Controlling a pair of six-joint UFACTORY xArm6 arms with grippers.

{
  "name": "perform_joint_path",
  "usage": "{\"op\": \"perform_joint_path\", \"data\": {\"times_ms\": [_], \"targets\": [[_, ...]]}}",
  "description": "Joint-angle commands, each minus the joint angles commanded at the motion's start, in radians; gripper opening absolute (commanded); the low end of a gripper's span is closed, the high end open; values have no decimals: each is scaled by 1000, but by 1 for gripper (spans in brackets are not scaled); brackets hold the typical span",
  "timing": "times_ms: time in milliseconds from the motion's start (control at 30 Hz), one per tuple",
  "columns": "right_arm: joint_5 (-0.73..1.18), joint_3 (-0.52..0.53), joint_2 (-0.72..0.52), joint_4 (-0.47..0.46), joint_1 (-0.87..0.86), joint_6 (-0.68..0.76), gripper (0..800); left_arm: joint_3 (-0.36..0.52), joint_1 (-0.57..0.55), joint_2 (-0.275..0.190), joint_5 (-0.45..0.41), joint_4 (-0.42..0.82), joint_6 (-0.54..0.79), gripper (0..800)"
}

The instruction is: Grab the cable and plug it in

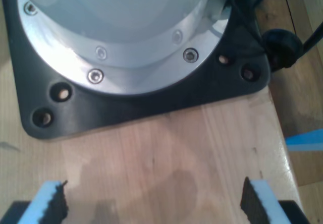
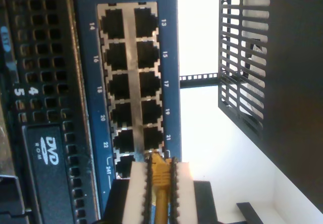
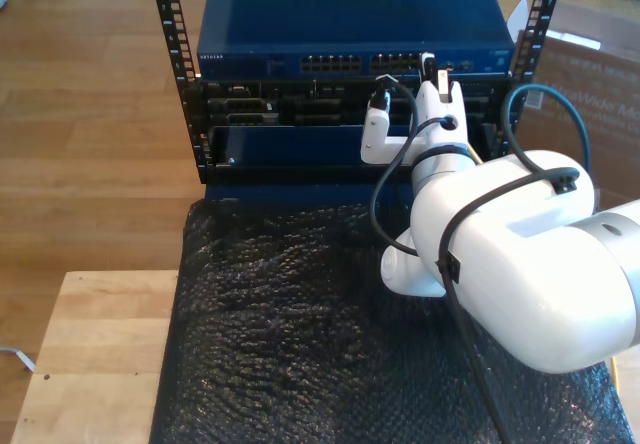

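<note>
So my second gripper (image 2: 160, 183) has its white pads pinched tight on the cable (image 2: 160, 191), yellow boot sticking out, tip right at the bottom row of the switch's port block (image 2: 132, 88), near the port marked 24T. Looks like grabbing is done and seating the plug is what's left; can't tell if it's clicked in yet. My first gripper (image 1: 151, 201) is wide open with nothing in it, parked over an arm's base plate (image 1: 146, 100). The exterior view adds the whole switch (image 3: 350, 29) in its rack.

wooden table (image 3: 85, 349), black bubble wrap (image 3: 290, 334) on it
</note>
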Motion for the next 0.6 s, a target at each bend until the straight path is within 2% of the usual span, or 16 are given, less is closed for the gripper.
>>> {"op": "perform_joint_path", "data": {"times_ms": [67, 133, 233, 433, 600], "targets": [[0, 6, -3, 0, 0, 0, 83, 0, 0, -2, 0, 0, 0, 800], [3, 9, -9, 0, 0, 0, 231, 0, 0, 0, 0, 0, 0, 800], [5, 41, -32, -2, 14, 0, 363, 0, 0, -2, 0, 0, 0, 800], [6, 153, -129, 2, 23, 0, 428, 0, 0, 0, 0, 0, 0, 800], [64, 261, -221, 2, 23, 2, 436, 0, 0, 0, 0, 0, 0, 800]]}}
